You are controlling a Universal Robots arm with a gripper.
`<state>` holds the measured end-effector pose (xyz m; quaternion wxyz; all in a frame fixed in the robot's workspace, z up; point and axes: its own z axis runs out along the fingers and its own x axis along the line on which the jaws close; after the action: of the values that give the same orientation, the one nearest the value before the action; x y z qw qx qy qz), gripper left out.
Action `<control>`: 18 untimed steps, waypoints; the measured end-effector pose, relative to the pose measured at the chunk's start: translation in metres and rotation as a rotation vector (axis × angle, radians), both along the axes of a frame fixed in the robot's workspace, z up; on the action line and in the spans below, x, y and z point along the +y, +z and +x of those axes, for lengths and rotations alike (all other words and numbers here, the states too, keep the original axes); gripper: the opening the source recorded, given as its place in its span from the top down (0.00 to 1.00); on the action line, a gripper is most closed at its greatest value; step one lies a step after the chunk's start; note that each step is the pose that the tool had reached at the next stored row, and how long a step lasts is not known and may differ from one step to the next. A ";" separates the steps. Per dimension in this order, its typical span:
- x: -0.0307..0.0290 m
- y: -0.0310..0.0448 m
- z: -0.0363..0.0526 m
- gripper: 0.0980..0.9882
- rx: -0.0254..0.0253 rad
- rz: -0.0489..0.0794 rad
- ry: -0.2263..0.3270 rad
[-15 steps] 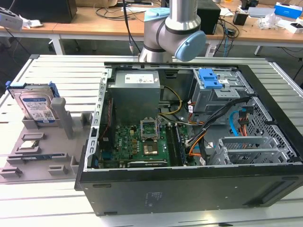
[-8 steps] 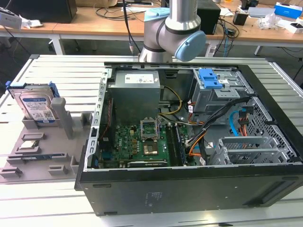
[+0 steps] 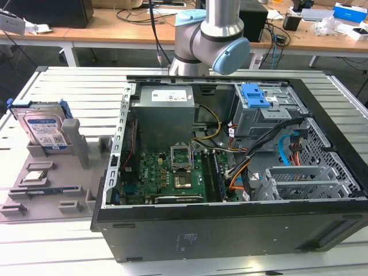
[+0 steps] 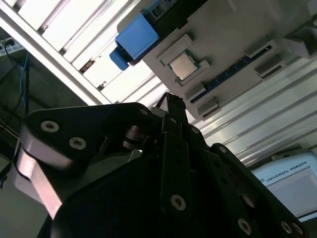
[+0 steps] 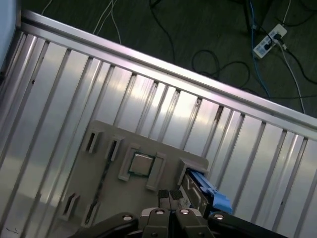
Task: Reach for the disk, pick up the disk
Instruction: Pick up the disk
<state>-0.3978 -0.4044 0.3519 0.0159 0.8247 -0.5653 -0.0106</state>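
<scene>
Gripper first, right up close: in the first wrist view its two fingertips sit pressed together, nothing between them. That's the worry, I'd say. Come down like that and they'd knock the top edge of the target instead of straddling it.

Just beyond the tips lies the grey fixture plate. The tiny square chip in its pocket is the closest thing under them, so a straight drop from here could land on the wrong part.

The disk stands just beside the tips, off to one side, blue frame showing, not touching the fingers. In the exterior view it stands on edge in a slot at the fixture's far end, on the exterior view's left, well apart from the open computer case. On edge like that, an off-centre pinch might tilt it or jam it against the grey post.

Farther out are the slatted table and a power strip on the floor.
</scene>
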 end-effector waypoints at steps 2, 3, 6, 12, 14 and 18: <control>0.0000 0.0000 0.0000 0.99 0.0000 0.000 0.025; 0.0000 0.0000 0.0000 0.99 0.0000 0.000 0.034; 0.0000 0.0000 0.0000 0.99 0.0000 0.000 0.057; 0.0000 0.0000 0.0000 0.99 0.0001 0.000 0.115; 0.0000 0.0000 0.0000 0.99 0.0000 0.000 0.136; 0.0000 0.0000 0.0000 0.99 0.0000 0.000 0.172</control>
<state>-0.3978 -0.4044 0.3519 0.0168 0.8702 -0.4922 -0.0092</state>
